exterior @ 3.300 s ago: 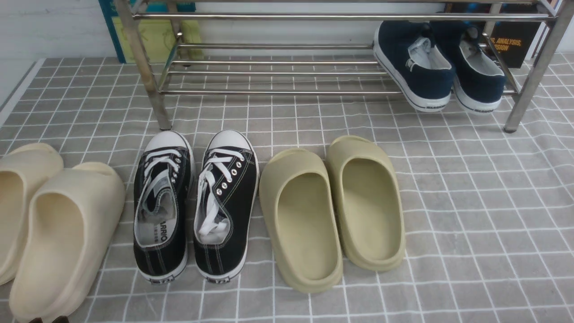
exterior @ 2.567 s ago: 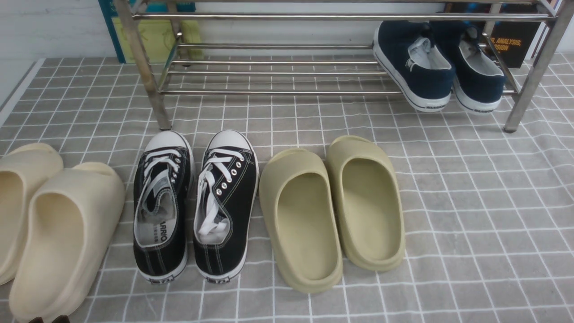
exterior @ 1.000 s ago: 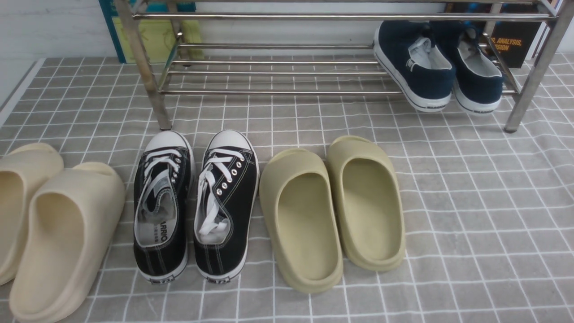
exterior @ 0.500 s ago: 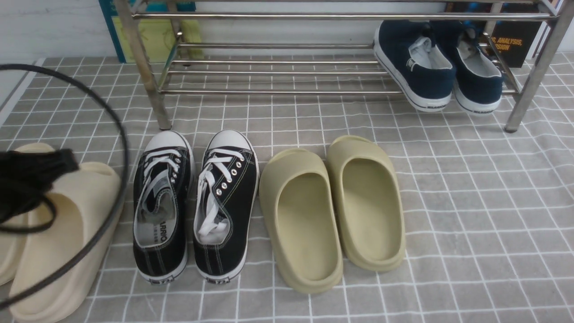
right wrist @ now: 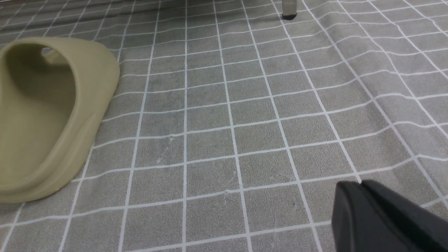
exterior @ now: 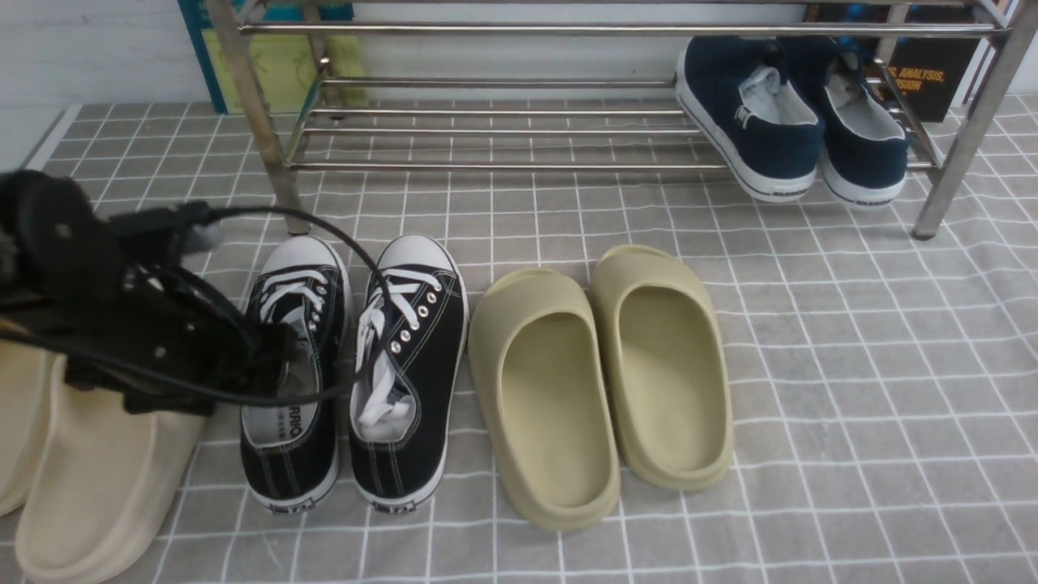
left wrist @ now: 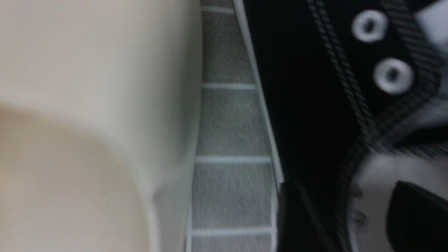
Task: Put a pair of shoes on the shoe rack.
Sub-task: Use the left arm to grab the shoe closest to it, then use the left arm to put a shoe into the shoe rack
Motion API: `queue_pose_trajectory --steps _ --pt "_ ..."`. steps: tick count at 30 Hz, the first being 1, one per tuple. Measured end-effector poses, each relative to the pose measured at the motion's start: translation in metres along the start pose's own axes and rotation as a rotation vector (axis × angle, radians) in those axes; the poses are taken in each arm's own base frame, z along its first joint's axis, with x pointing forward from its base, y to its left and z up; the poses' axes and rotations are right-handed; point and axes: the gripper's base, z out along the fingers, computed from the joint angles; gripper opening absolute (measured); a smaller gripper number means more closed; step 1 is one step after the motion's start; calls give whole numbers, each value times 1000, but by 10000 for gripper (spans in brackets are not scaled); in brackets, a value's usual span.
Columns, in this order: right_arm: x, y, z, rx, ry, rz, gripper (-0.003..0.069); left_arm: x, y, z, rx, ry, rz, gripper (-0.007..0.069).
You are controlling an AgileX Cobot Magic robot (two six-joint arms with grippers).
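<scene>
So, starting at the counter's (exterior: pixel 851 365) near left corner: a pair of cream foam slippers (exterior: pixel 89 478) sits there, and the left arm (exterior: pixel 97 316) hangs over them with its cable (exterior: pixel 340 243) looping across the shoes next door. The left claw (left wrist: pixel 350 213) is down at the left-hand sneaker (exterior: pixel 292 442) with its jaws spread wide. In the wrist view one finger (left wrist: pixel 297 220) is outside the black canvas side wall and the other is inside over the white insole. The wall runs between them, but neither looks pressed in. It's a blurry shot, tbh.

The black sneakers (exterior: pixel 409 357) stand side by side on the gray checked cloth, left of the middle and toward the near edge. Their white toe caps point at the far edge, so they're not on the rack. Just beside them to the right are two olive slippers (exterior: pixel 600 381), touching each other.

The shoe rack (exterior: pixel 503 166) runs along the far edge. A pair of navy slip-ons (exterior: pixel 791 122) rests on the right end of its lower bars, heels hanging past the front bar. The right claw (right wrist: pixel 381 217) only shows in its own wrist view, jaws pinched together, low over the cloth and off to one side of an olive slipper.
</scene>
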Motion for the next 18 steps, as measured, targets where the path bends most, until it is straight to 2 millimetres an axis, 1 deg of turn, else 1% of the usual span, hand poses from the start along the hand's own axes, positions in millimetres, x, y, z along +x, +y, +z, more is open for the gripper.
queue_pose_trajectory --steps 1,2,3,4,5,6,8,9,11,13,14,15,17,18 --pt "0 0 0 0 0 0 47 -1 1 5 -3 7 0 304" --pt "0 0 0 0 0 0 47 -1 2 15 -7 21 -4 221" --pt "0 0 0 0 0 0 47 -1 2 17 -7 23 -5 209" --pt "0 0 0 0 0 0 47 -1 3 23 -11 36 -17 100" --pt "0 0 0 0 0 0 47 -1 3 23 -13 35 -25 34" --pt "0 0 0 0 0 0 47 -2 3 22 -14 34 -27 -12" --pt "0 0 0 0 0 0 47 -3 2 19 -13 29 -31 -13" --pt "0 0 0 0 0 0 47 -4 1 13 -10 27 -31 -13" --pt "0 0 0 0 0 0 47 -7 -2 -5 0 40 -25 -13" --pt "0 0 0 0 0 0 47 -13 -7 -29 13 49 -2 -13" --pt "0 0 0 0 0 0 47 -15 -9 -34 17 51 3 -13" --pt "0 0 0 0 0 0 47 -22 -13 -51 31 52 24 -13" --pt "0 0 0 0 0 0 47 -33 -20 -71 59 36 43 -13" --pt "0 0 0 0 0 0 47 -39 -23 -77 72 22 48 -13"
